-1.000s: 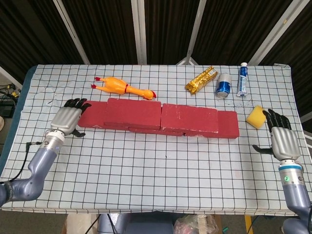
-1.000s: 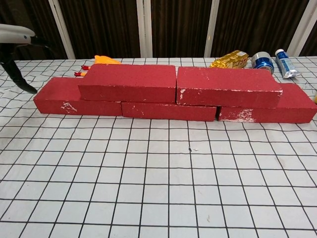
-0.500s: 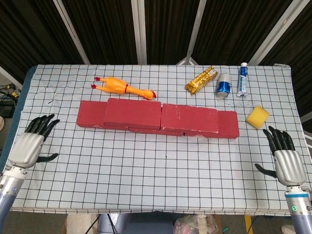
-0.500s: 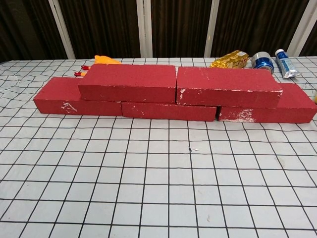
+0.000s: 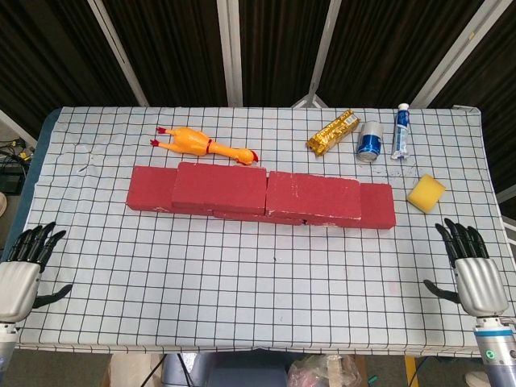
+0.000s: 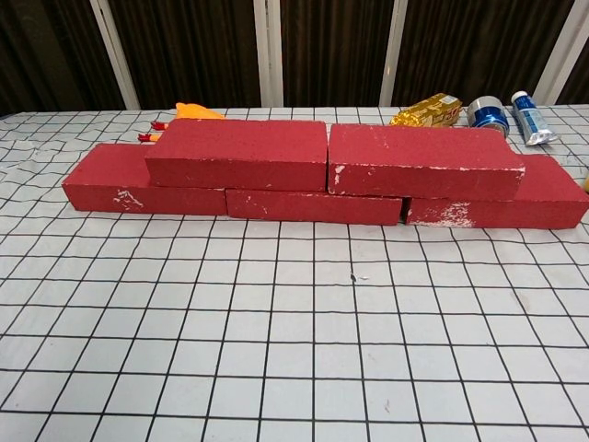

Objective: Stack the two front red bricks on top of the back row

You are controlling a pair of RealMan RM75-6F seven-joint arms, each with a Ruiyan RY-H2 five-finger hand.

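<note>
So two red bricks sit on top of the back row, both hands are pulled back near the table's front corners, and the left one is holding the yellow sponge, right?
Not quite. The left hand holds nothing; the head view shows its fingers spread. The yellow sponge lies on the table near the right hand. The two upper bricks do sit on the back row.

rubber chicken [image 5: 206, 145], snack pack [image 5: 332, 131], can [image 5: 370, 141], tube [image 5: 401, 130], sponge [image 5: 426, 193]
</note>
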